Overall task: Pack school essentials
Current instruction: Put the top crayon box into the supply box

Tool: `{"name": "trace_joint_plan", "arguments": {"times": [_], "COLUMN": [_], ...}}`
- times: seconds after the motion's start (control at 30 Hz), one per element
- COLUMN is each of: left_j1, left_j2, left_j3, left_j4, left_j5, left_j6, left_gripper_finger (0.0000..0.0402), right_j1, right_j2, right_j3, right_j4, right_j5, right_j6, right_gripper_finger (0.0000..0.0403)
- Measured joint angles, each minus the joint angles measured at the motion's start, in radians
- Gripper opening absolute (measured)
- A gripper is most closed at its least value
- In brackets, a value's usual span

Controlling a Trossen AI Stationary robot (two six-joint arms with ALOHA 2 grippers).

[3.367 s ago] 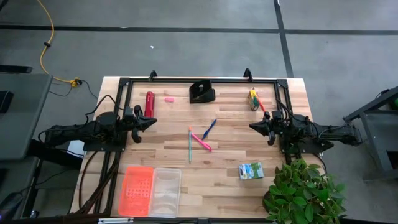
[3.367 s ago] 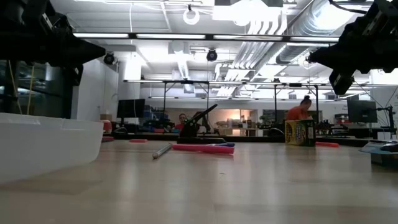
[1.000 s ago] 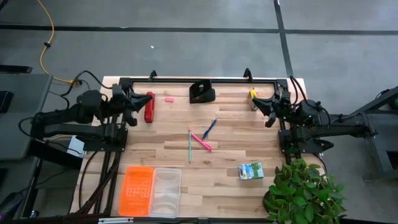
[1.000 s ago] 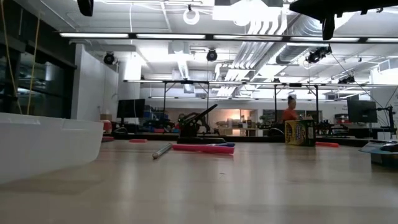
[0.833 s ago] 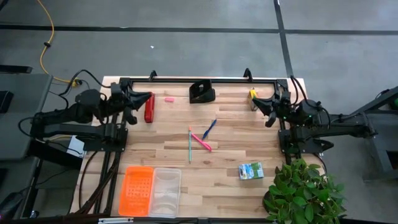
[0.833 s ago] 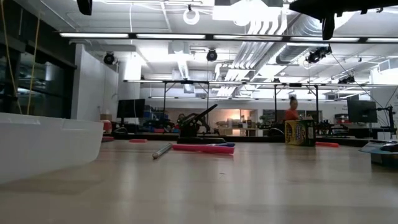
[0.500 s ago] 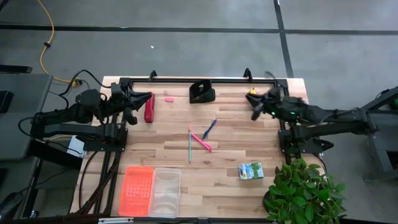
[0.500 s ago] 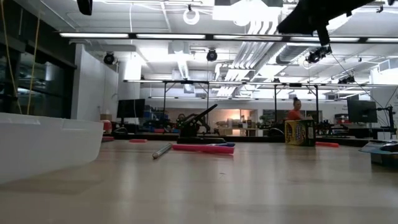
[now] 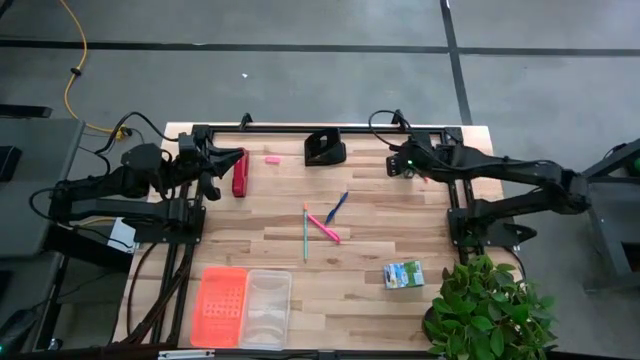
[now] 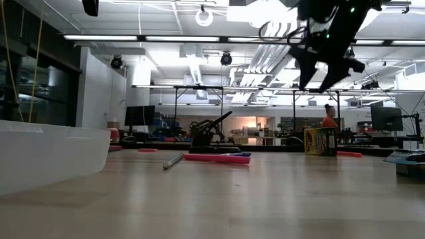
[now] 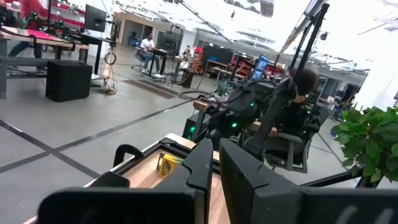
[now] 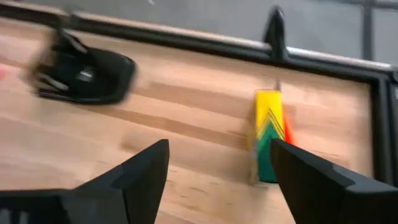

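Two fingers spread, right hand [image 12: 214,180] hovers over crayon box [image 12: 268,134]; black block [image 12: 84,71] nearby.

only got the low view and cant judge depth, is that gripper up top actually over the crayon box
Observer: Yes. From above, the right gripper hangs right over the crayon box, at the table's back right.
Operator: jaws open?
Observer: Open, going by the right wrist view. The box stands upright ahead, close to one finger, not centred in the gap.
Operator: where's the other arm
Observer: The left gripper waits at the back left, beside the red bar.
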Motion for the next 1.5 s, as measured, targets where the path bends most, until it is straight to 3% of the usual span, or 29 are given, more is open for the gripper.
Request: {"name": "trace_joint_plan", "arguments": {"times": [0.5,0.83,1.23,1.5], "left_j1": [0.0,0.0,0.0,0.0], "left_j2": [0.0,0.0,0.0,0.0], "left_j3": [0.0,0.0,0.0,0.0], "left_j4": [-0.001,-0.001,-0.001,0.0], "left_j5": [-0.008,-0.031,-0.031,-0.034], "left_j6": [0.0,-0.006,-0.011,-0.011], "left_gripper_finger": [0.0021,0.0021,0.0021,0.0021], "right_j1": [-0.218,-0.368,-0.436,-0.445], "right_j2": [0.231,0.325,0.357,0.356], "right_j3": [0.0,0.0,0.0,0.0], "right_j4": [-0.015,0.052,0.053,0.044], "right_j5": [-0.062,-0.252,-0.379,-0.382], "right_j6": [-0.063,-0.191,-0.266,-0.266], "right_gripper_finger": [0.0279,0.0279,0.0278,0.0217]}}
